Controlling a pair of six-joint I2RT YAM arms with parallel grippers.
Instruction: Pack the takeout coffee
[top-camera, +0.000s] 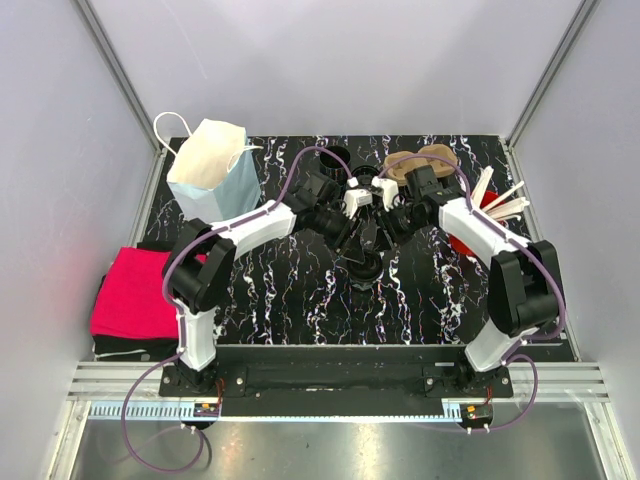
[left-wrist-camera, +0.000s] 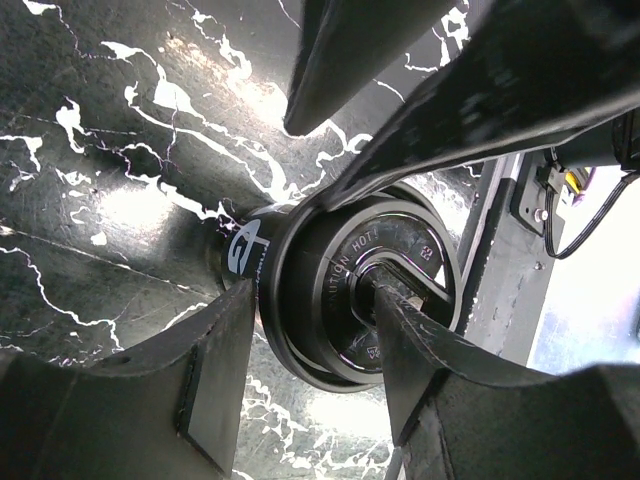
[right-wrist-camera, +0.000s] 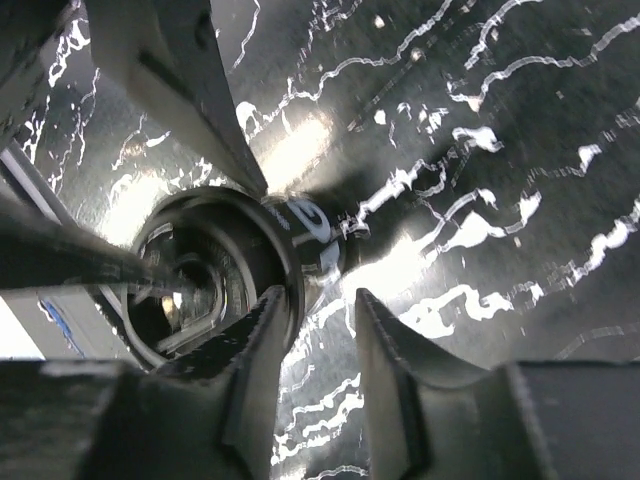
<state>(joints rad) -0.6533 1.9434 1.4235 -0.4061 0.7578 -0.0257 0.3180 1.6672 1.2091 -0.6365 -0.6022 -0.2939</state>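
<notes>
One lidded cup (left-wrist-camera: 395, 248) sits partly within the spread right gripper (right-wrist-camera: 318, 296); left gripper (left-wrist-camera: 315, 292) over its lid, grip unclear.

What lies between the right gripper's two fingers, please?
Part of the coffee cup and its lid's rim; the rest of the cup sits outside them, as the right wrist view shows.

Pretty clearly a robotics lab test cell. Plain grey panel walls (top-camera: 330, 60) box it in from 9 round to 3 o'clock, held up by bare aluminium posts (top-camera: 115, 70). The left arm (top-camera: 200, 290) and right arm (top-camera: 520, 290) are bolted to a metal rail (top-camera: 340, 380) at 6 o'clock, with purple cables (top-camera: 150, 440) looping off the bases. The marble-look table (top-camera: 300, 300) looks like a staged work surface: paper bag (top-camera: 212, 170) at 10 o'clock, folded red cloth (top-camera: 130, 295) at 9, wooden sticks (top-camera: 505, 200) at 3.
</notes>
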